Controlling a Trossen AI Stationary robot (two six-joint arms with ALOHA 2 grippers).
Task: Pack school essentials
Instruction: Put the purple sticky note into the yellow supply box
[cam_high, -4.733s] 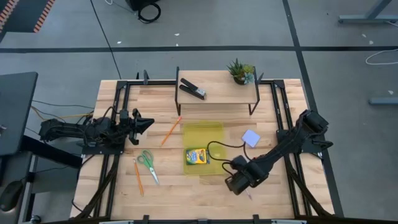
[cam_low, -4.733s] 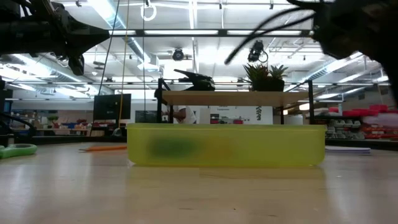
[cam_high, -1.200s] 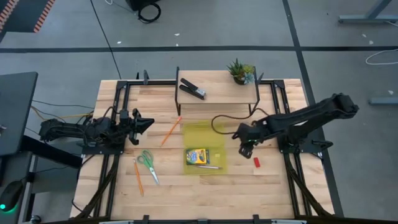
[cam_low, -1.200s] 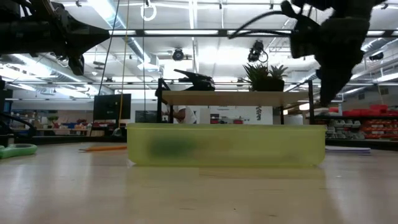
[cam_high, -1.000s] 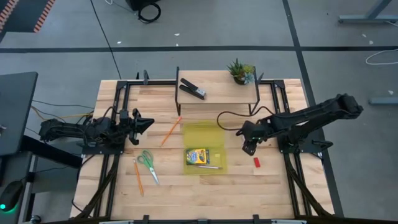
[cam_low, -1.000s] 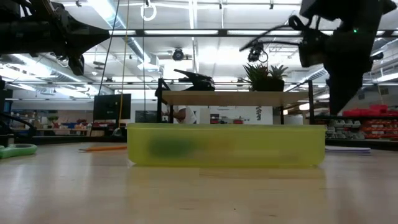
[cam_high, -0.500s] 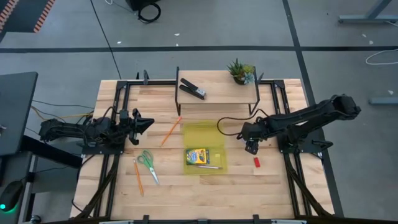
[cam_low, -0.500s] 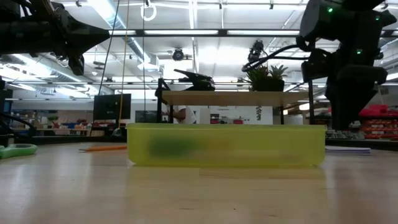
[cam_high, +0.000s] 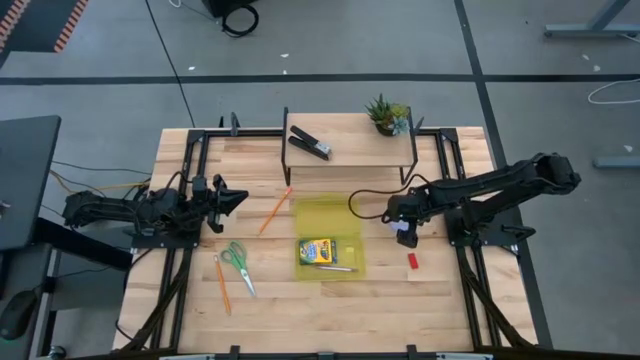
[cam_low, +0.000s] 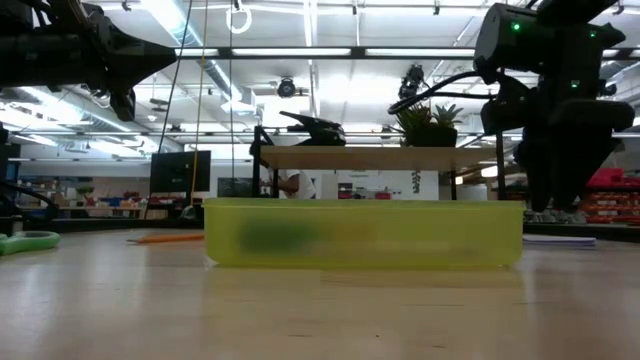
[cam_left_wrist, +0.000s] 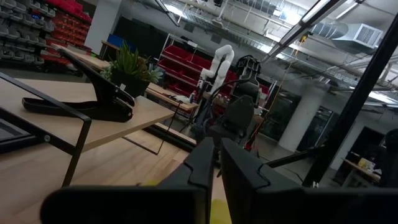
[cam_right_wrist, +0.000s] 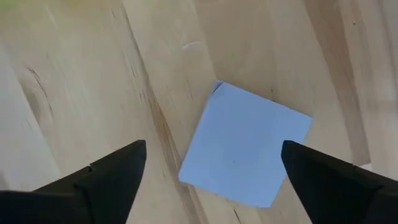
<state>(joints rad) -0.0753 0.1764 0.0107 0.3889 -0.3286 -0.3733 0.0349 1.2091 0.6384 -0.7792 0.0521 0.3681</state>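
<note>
Right gripper (cam_high: 405, 228) hangs over the pale blue notepad (cam_right_wrist: 247, 152), fingers (cam_right_wrist: 109, 174) spread wide to either side of it, nothing held, not touching the pad. The notepad lies flat on bare wood just right of the yellow bin (cam_high: 327, 215), with open board around it. Red eraser (cam_high: 412, 261) sits on the table a little nearer the front edge, apart from pad and bin. In the bin: yellow-green crayon box (cam_high: 316, 250) and silver-grey pen (cam_high: 334, 268) at its front end, the back end free. Left gripper (cam_high: 232, 197) waits at the table's left side, fingers (cam_left_wrist: 202, 163) pressed together, holding nothing. Near it lie one orange pencil (cam_high: 275, 209), green-handled scissors (cam_high: 237, 262) and a second orange pencil (cam_high: 221, 283), all on open wood left of the bin. Black stapler (cam_high: 310, 145) and potted plant (cam_high: 386, 114) stand on the raised shelf (cam_high: 350, 150) at the back.
</note>
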